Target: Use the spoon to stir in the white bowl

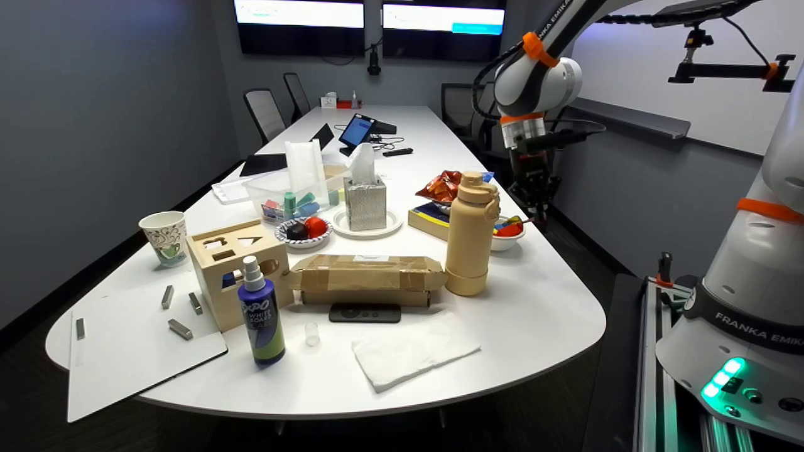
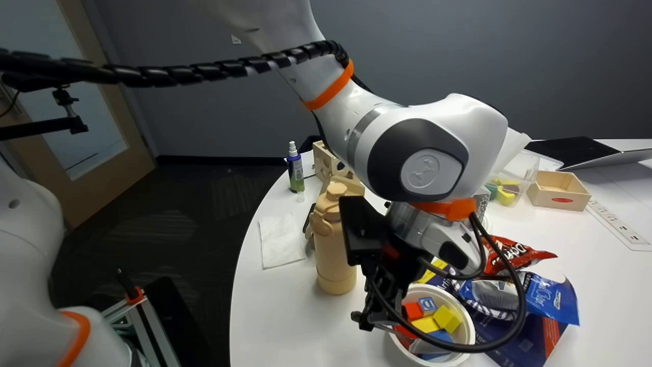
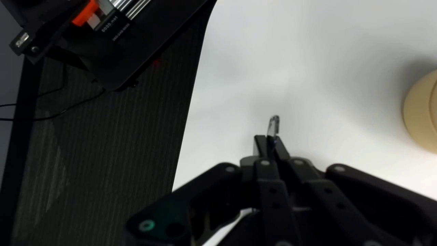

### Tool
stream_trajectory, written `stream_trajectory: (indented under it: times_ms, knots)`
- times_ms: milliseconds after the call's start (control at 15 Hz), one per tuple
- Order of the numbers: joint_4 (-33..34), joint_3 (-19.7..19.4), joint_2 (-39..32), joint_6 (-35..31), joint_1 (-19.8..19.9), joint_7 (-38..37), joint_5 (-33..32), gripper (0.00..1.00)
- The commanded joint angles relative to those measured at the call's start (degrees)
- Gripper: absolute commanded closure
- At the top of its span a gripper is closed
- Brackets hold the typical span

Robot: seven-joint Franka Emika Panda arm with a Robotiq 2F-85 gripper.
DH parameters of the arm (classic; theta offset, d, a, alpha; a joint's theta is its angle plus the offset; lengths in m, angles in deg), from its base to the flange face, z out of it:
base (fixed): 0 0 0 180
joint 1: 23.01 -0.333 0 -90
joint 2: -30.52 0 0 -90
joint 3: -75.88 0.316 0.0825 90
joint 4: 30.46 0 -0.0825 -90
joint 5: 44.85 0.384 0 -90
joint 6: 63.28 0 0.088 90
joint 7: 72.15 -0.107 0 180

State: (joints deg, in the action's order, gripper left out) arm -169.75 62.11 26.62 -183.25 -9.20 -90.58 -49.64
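The white bowl (image 2: 466, 330) stands on the table and holds several red, yellow and blue blocks; it also shows partly behind the tan bottle in an exterior view (image 1: 506, 243). My gripper (image 3: 271, 140) is shut on the clear spoon (image 3: 273, 125), whose end sticks out between the fingertips. In an exterior view the gripper (image 2: 364, 320) is beside the bowl's rim, and the spoon (image 2: 386, 329) reaches from it over the rim among the blocks. The gripper also shows at the table's side edge in an exterior view (image 1: 539, 210). The bowl is out of the wrist view.
The tall tan bottle (image 1: 470, 251) stands close to the bowl and also shows in the wrist view (image 3: 423, 112). Chip bags (image 2: 514, 257) and a blue and yellow box (image 1: 429, 220) lie beside the bowl. A cardboard box (image 1: 367, 276) and tissue box (image 1: 366, 204) stand farther off.
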Motion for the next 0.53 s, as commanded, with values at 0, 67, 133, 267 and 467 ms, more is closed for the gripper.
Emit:
stream_trajectory:
  times_ms: [0,67,133,267,467]
  knots:
    - [0.73,-0.17,0.16,1.11,-0.15,1.58,0.98,0.99]
    - [0.67,-0.12,0.92,1.49,-0.22,1.65,0.86,0.99]
    - [0.67,-0.09,1.52,1.80,-0.26,1.79,0.66,0.99]
    - [0.85,-0.07,2.89,2.74,-0.31,2.14,0.32,0.99]
    - [2.62,0.09,3.52,6.14,-0.14,5.94,2.61,0.99]
